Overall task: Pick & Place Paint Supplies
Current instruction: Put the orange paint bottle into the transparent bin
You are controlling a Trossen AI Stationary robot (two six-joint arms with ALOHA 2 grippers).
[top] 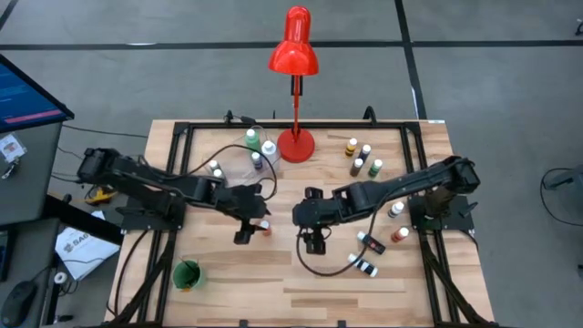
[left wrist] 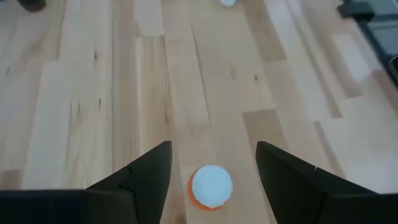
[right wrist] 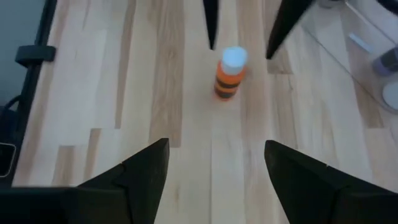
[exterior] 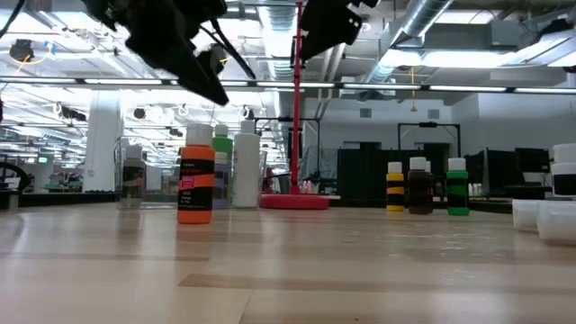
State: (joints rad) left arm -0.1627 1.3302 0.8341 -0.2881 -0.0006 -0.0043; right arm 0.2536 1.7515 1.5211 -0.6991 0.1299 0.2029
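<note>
near the middle of the table, a little toward the left arm's side, the orange paint bottle stands upright on the wood. the left hand hangs directly over it: in its wrist view the two dark fingers stand apart on either side of the white cap, touching nothing, and the level view shows the arm above the bottle, clear of it. i judge this to be the start of a pick on that bottle, or possibly the moment just after setting it there; the pictures do not settle which. if it is a pick, the next move calls for a straight descent so the fingers pass the cap and bracket the body, then a close, without nudging the bottle over.

the right hand waits just across from it, fingers spread and empty, looking at the same bottle.

the bottle is small and slim, bright orange with a white cap and a dark label band low on its body. other bottles stand near the red lamp and toward the right arm's side, some of them lying down.
</note>
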